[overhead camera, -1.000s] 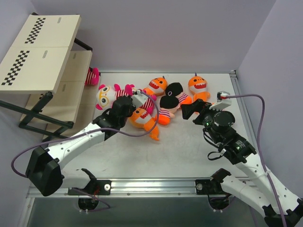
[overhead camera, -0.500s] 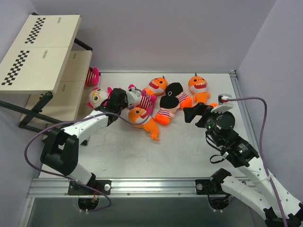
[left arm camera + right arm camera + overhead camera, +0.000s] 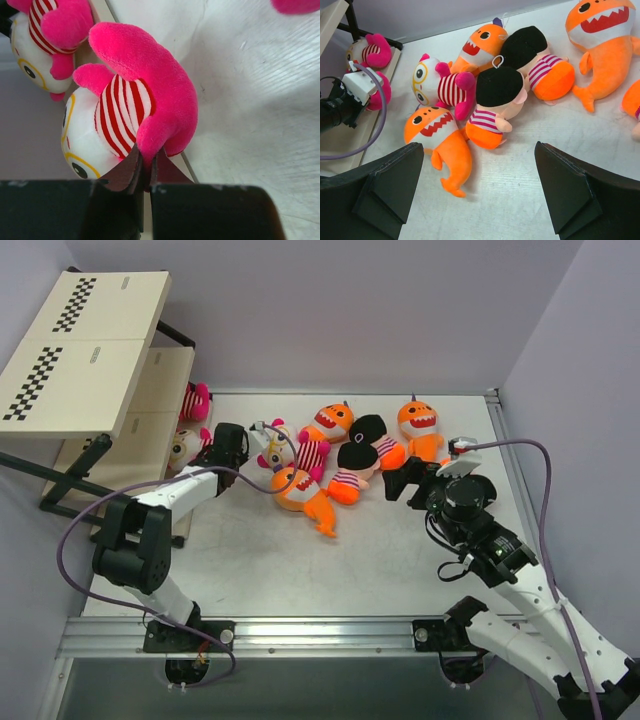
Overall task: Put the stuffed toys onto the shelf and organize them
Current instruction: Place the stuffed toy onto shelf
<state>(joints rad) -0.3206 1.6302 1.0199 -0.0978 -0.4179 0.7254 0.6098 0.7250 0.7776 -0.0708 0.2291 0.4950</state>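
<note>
- Swung left over the last second, away from the pile and across to the shelf (image 3: 95,360), with the striped doll (image 3: 125,115) carried along in the left fingers (image 3: 125,175).
- Now hangs just beyond those fingertips, at the edge of the shelf's lower board, with a second striped doll (image 3: 40,40) lying farther out ahead.
- Pinched tight by a pink plush limb only, with head and body bulging free past the tips.
- Judged light, soft and squashy, not fragile. Likely to flop and swing from a limb grip, so better taken across the body or head for a tidy, upright placing.
- With the right fingers (image 3: 385,190) spread wide and holding nothing, poised above the surface (image 3: 380,550).
- Ahead of and below them lie an orange shark (image 3: 437,145), a black-headed doll (image 3: 492,100) and a third striped doll (image 3: 440,85), close together in a pile and reachable from above.
</note>
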